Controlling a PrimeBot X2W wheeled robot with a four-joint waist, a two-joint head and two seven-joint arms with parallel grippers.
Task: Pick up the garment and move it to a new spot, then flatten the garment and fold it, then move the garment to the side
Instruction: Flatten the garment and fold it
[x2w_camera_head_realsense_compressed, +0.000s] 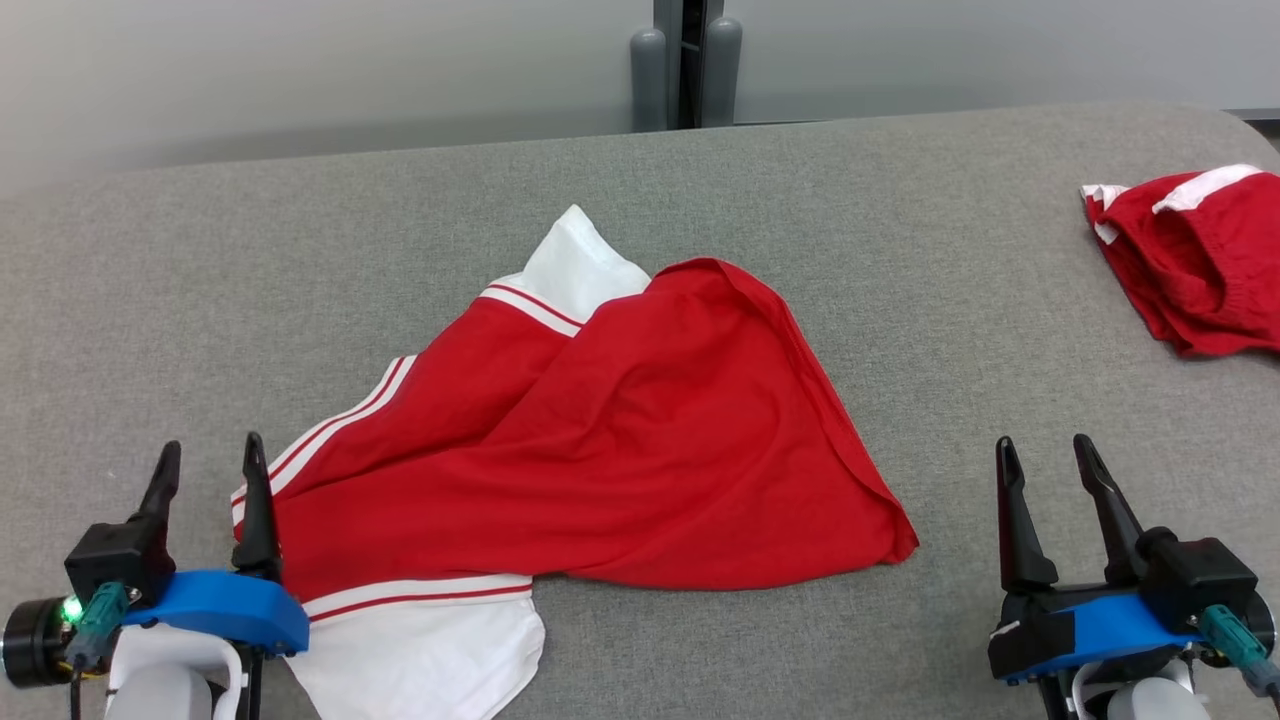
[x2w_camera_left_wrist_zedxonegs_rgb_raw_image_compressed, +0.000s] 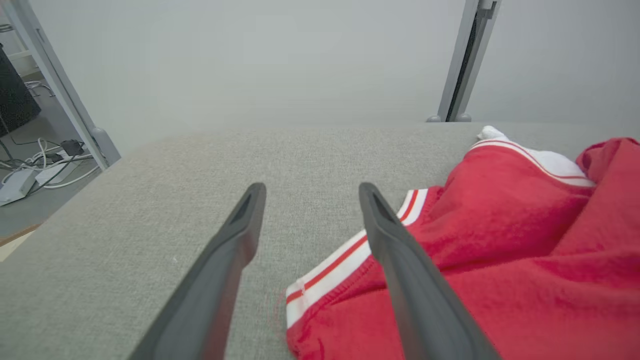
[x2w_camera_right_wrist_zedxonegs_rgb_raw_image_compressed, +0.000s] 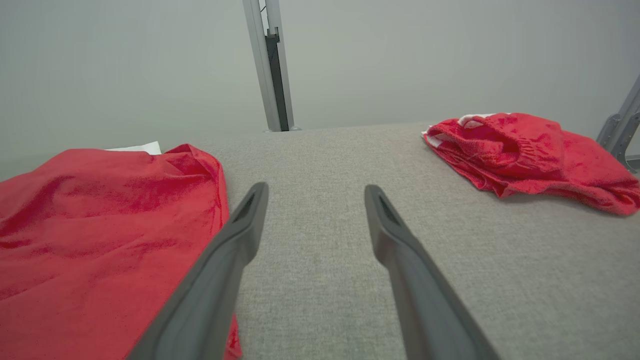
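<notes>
Two dark, long-fingered grippers are held low over the near side of the table, both spread wide with nothing pinched between the fingers. The left gripper (x2w_camera_head_realsense_compressed: 212, 448) is placed at the garment's near-left corner, its inner finger just beside the striped hem (x2w_camera_left_wrist_zedxonegs_rgb_raw_image_compressed: 325, 272); whether cloth is touched cannot be told. The right gripper (x2w_camera_head_realsense_compressed: 1045, 445) is kept over bare table, near the garment's near-right corner but apart from it.

The red jersey garment with white striped bands (x2w_camera_head_realsense_compressed: 620, 440) is found in the middle of the grey fabric-covered table (x2w_camera_head_realsense_compressed: 900, 200). It is rumpled: a broad red flap is thrown across the body, one white part is pushed out at the far side, and another lies at the near edge by the left gripper.

It is judged that the garment is set down at its spot and that the flattening step is in hand, with no fold made yet. For the next move, a hold on the striped near-left hem by the left gripper and on the near-right red corner by the right gripper would be called for, so that the flap can be drawn out flat. The right gripper would first have to be brought leftward.

No container is seen on the table. A second red garment with white trim (x2w_camera_head_realsense_compressed: 1200, 270) is laid bunched, directly on the table at the far right, well apart.
</notes>
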